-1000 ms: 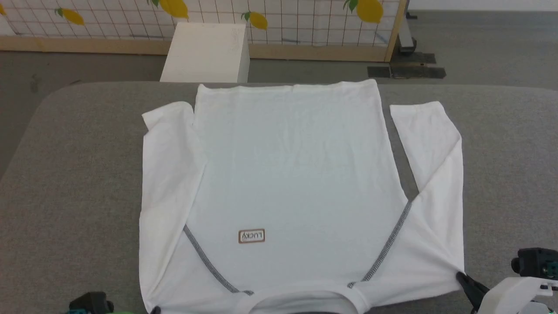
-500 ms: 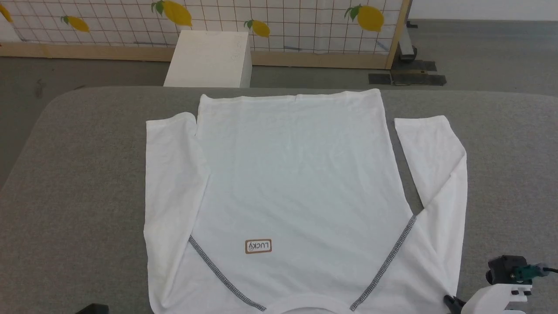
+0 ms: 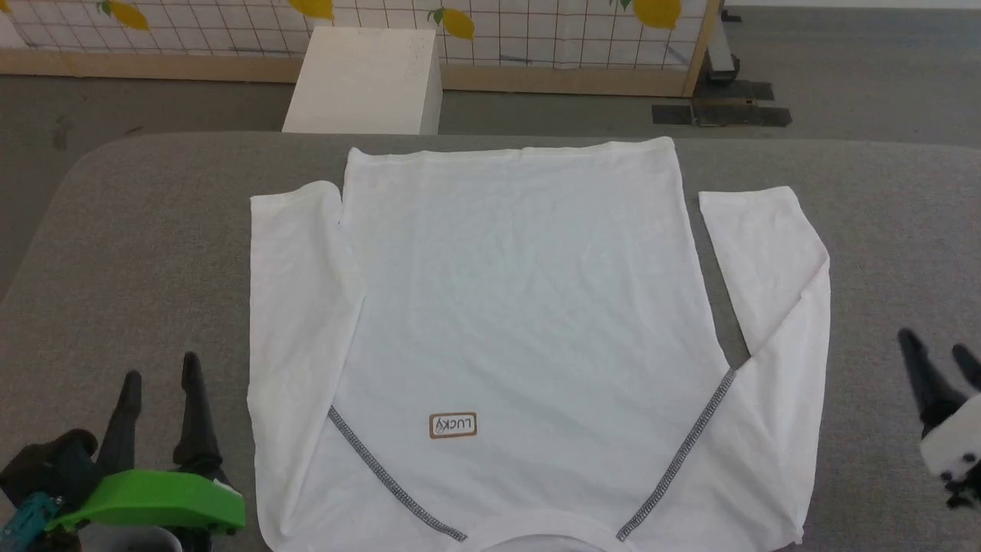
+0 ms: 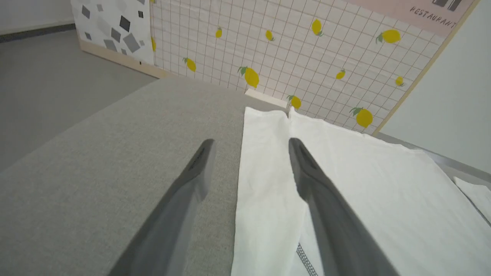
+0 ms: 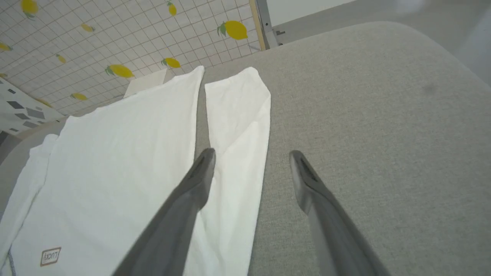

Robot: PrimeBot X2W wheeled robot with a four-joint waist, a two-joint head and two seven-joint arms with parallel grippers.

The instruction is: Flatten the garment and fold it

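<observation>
Garment (image 3: 521, 307) lies flat; left gripper (image 3: 161, 368) and right gripper (image 3: 933, 341) stand open, empty. Sleeves should probably be pinched evenly and folded inward.

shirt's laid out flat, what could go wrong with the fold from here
1. The garment has its sleeve on the robot's right doubled over itself; folding now could trap that crease.
2. Its hem lies close to the far edge of the table; a forward push might slide it over.
</observation>
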